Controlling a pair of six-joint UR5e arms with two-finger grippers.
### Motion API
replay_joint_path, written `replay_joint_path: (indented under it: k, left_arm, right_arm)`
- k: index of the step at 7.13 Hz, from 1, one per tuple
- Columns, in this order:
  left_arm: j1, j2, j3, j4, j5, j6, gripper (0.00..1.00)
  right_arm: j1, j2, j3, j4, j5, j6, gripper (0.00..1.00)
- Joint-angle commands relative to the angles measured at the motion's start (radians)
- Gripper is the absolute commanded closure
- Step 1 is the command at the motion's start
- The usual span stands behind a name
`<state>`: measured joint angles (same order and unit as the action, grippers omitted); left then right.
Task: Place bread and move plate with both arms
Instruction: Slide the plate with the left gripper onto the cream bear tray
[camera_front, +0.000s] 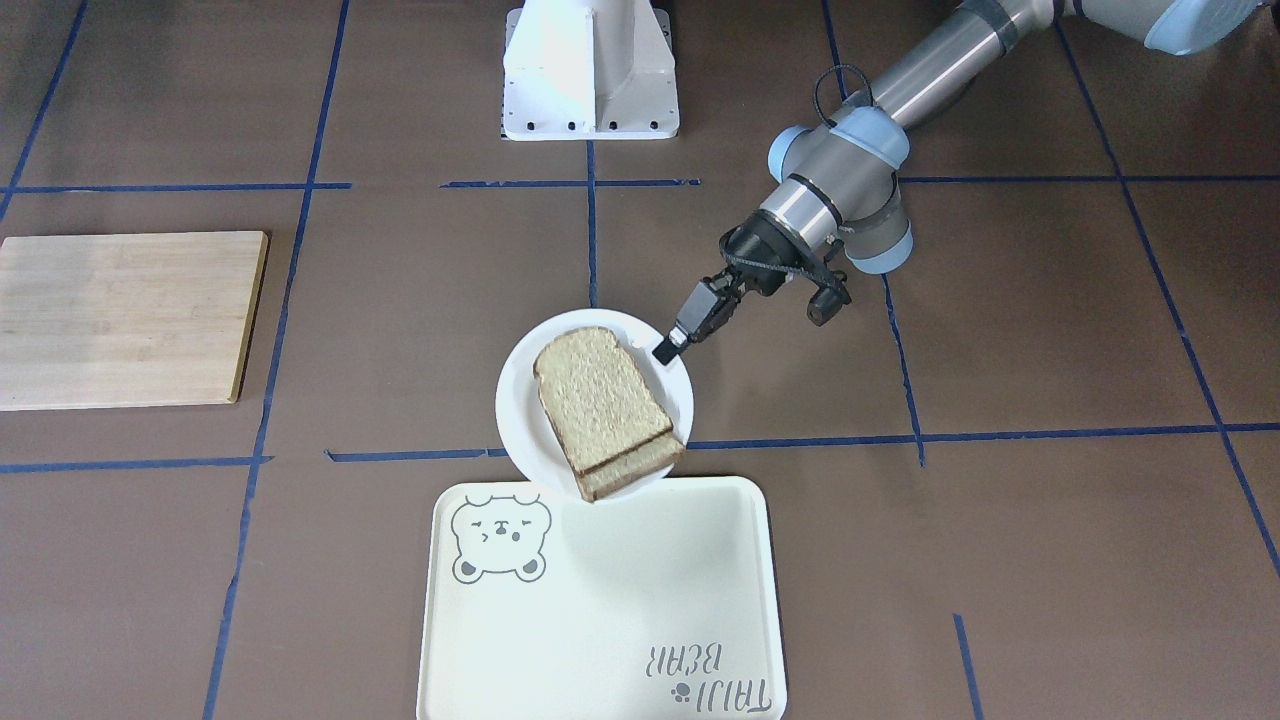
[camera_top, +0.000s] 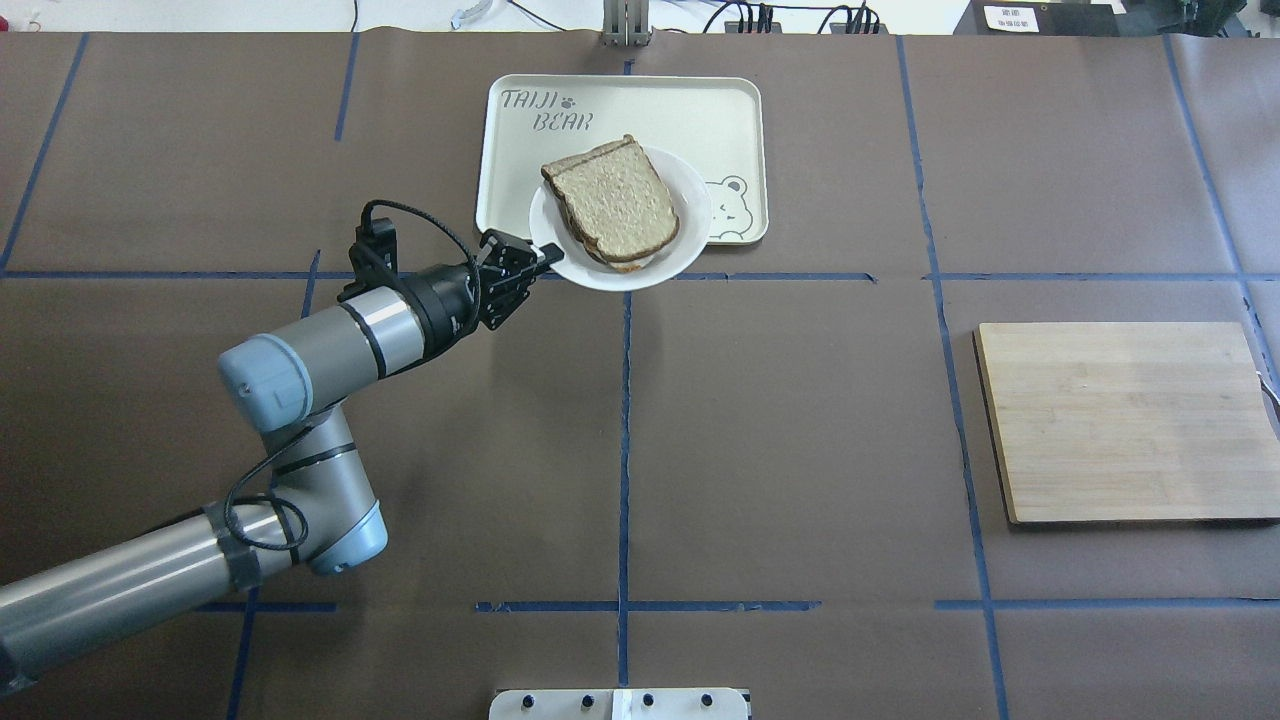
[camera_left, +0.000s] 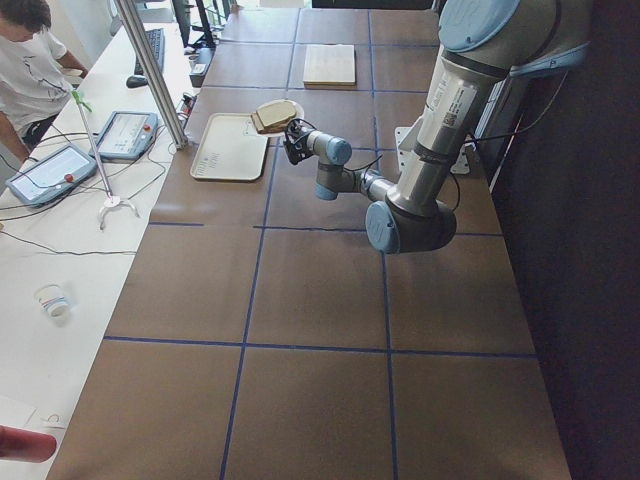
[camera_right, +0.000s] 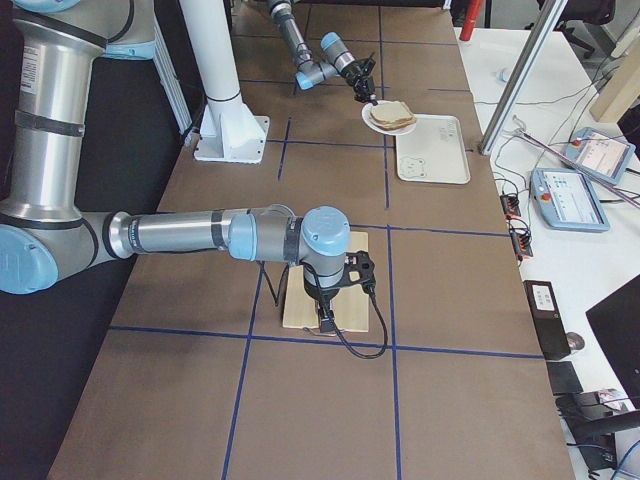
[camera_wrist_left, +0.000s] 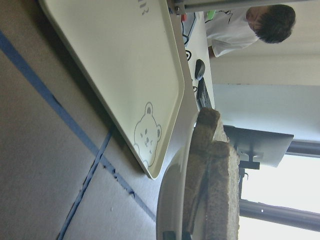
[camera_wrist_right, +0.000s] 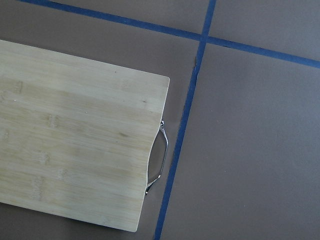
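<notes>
- The plate (camera_front: 520, 400) is being gripped at its rim by the left gripper (camera_front: 668, 346). The two fingers are being pressed together on the edge nearest the left arm.
- The plate is being held raised off the table (camera_top: 800, 450). In the left wrist view it is being seen nearly edge-on, with a corner of the tray (camera_front: 600, 600) lying beyond it.
- The bread (camera_front: 598, 395) is being carried on the plate, speckled face up. Its rounded top is turned toward the robot and its flat end is jutting past the plate's rim on the tray side.
- A second slice (camera_front: 640, 465) is being carried directly under the bread, and only its crust edge and a strip of its face are showing.
- In the overhead view the plate is being seen overlapping the tray's edge nearest the robot, just beside the bear drawing (camera_top: 733, 190).
- The right gripper (camera_right: 325, 326) is being held pointing down over the cutting board (camera_top: 1125, 420). It is being caught only by the side camera, so whether its fingers are apart or together cannot be told.
- The cutting board is lying flat on the table on the robot's right, well apart from the tray. Its metal handle (camera_wrist_right: 159, 160) is being shown at one short edge in the right wrist view.
</notes>
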<state>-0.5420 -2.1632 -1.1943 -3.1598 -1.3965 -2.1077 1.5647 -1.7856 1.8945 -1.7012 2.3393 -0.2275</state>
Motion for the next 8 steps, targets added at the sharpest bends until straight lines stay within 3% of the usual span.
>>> replay_joint_path:
  k: [1,3,5,6,7,8]
  left_arm:
    - [-0.079,-0.191,0.305,0.000,0.004,-0.046,1.00]
    - [-0.101,-0.321,0.538,0.001,0.004,-0.060,1.00]
    - [-0.101,-0.351,0.596,0.003,0.004,-0.060,0.99]
    - [-0.101,-0.354,0.596,0.003,0.004,-0.060,0.66]
    - [-0.102,-0.356,0.593,0.004,0.001,-0.058,0.01]
    - [-0.111,-0.354,0.578,0.004,-0.006,-0.052,0.00]
  right_arm:
    - [0.000,0.000,0.000,0.000,0.000,0.001,0.00]
    - [0.000,0.000,-0.003,0.000,0.000,0.001,0.00]
    - [0.000,0.000,-0.006,0.000,0.000,-0.001,0.00]
    - [0.000,0.000,-0.006,0.000,0.000,-0.001,0.00]
    - [0.000,0.002,-0.005,0.000,0.000,0.000,0.00]
    - [0.000,0.002,-0.005,0.000,0.000,-0.001,0.00]
